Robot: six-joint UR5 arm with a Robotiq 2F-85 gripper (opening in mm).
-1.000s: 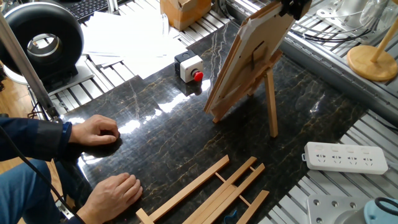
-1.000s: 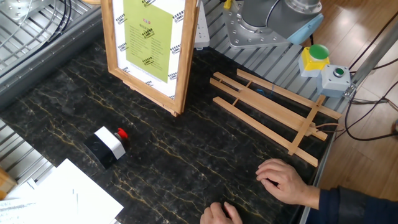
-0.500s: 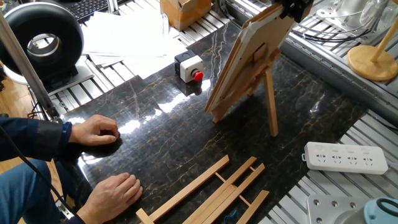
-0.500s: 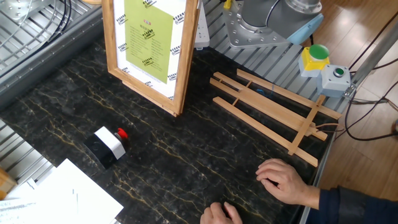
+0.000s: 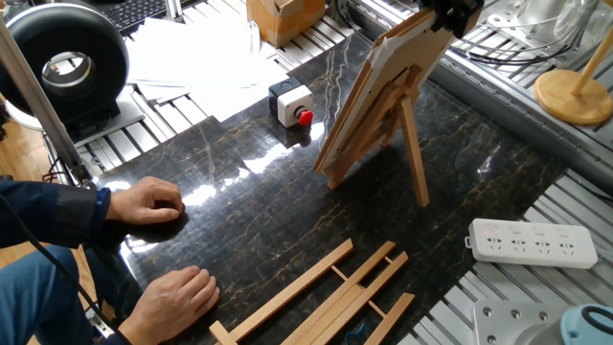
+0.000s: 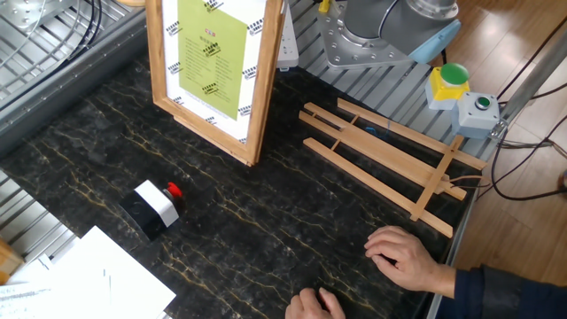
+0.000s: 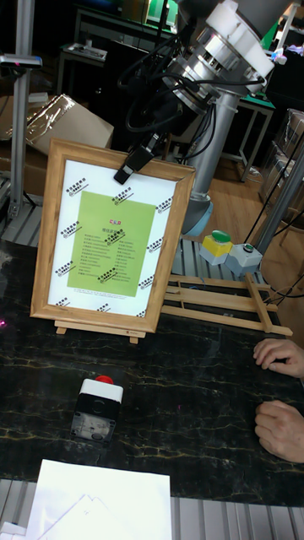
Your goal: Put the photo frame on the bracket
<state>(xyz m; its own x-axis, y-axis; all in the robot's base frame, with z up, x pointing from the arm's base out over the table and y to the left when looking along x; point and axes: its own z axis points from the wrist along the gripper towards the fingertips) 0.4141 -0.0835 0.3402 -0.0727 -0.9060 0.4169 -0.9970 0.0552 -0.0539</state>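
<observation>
Paper sheets [image 7: 101,506], white, lie nearest, then a black-and-white box with a red button [image 7: 95,407]. Beyond, the light-wood photo frame [image 7: 111,239] leans on the small wooden bracket [image 5: 410,144]; its green print is too small to read. My pincer [image 7: 135,164] pinches its top edge.

bracket [image 7: 95,327] mostly hidden — gripper [image 5: 452,11] cut off

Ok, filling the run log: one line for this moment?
photo frame: leaning on bracket | hand: at frame's top edge, grip unclear
</observation>
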